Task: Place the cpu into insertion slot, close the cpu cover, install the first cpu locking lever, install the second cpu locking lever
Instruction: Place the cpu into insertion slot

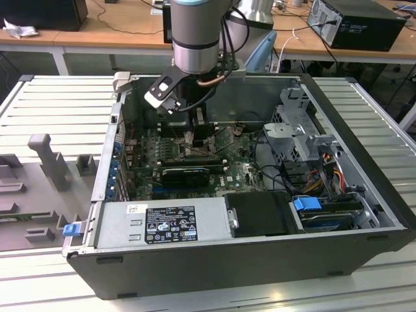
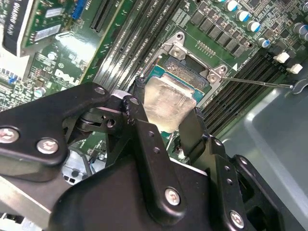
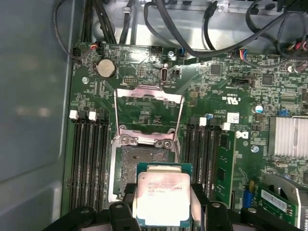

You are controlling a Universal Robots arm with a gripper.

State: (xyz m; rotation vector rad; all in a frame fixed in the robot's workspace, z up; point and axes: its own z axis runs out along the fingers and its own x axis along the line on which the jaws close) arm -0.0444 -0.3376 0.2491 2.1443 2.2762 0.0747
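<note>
1. Where the exterior view looks down into the open computer case, we see the arm reaching in from the far side, with the gripper low over the green motherboard. From this angle we cannot tell how the jaws stand. A grey power supply lies along the case's near wall, and the case sits on a slatted metal table.

2. In the second wrist view, the jaws are clamped on the cpu. Black fingers press on two opposite edges, and its pale metal top (dull and a little smeared) faces the camera. Just past the chip lies the insertion slot, its silvery rim bare and its dark centre uncovered. Long black memory slots run along either side of the socket.

3. In the first wrist view, the cpu hangs in the grip over the edge of the insertion slot nearest the gripper. We cannot tell whether chip and socket touch. The cpu cover stands open, laid back on the socket's side away from the gripper, with green board showing through its window. A coin battery sits near the cover's outer corner, and a finned heatsink lies well apart from the socket.
</note>
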